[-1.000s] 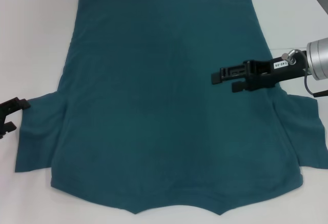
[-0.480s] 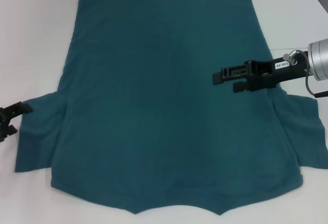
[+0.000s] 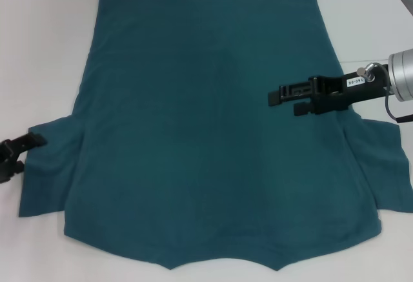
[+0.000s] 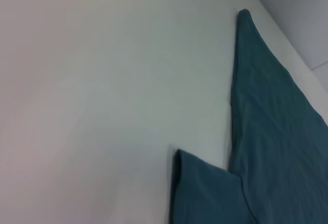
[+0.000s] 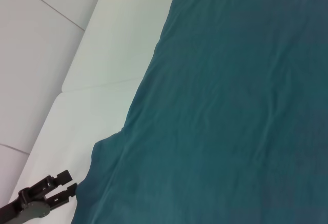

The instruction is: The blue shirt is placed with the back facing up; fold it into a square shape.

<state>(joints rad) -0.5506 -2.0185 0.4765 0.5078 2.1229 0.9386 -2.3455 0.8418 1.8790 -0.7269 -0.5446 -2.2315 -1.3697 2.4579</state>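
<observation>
Right now the white table (image 3: 39, 50) holds the blue shirt (image 3: 206, 120), spread out flat with its plain back up. It covers most of the table. Its straight bottom edge is far from the robot, and the neck edge is close to the robot. So the long way of the shirt runs away from the robot. One short sleeve sticks out on each side, near the robot. No fold has been made yet.

The right gripper (image 3: 287, 100) hangs over the right half of the shirt, pointing across toward the middle. Its two black fingers are fully open, and nothing is between them.

The left gripper (image 3: 18, 153) is low, at the table's left edge, just beside the outer edge of the left sleeve (image 3: 48, 172). Its fingers are spread apart, and they hold nothing. I cannot tell if a finger tip is touching the cloth.

I think the first fold should bring a side in toward the middle. The left gripper is much nearer to a sleeve, which lies to its right, toward the shirt's middle. A grab there looks like the easy start.
</observation>
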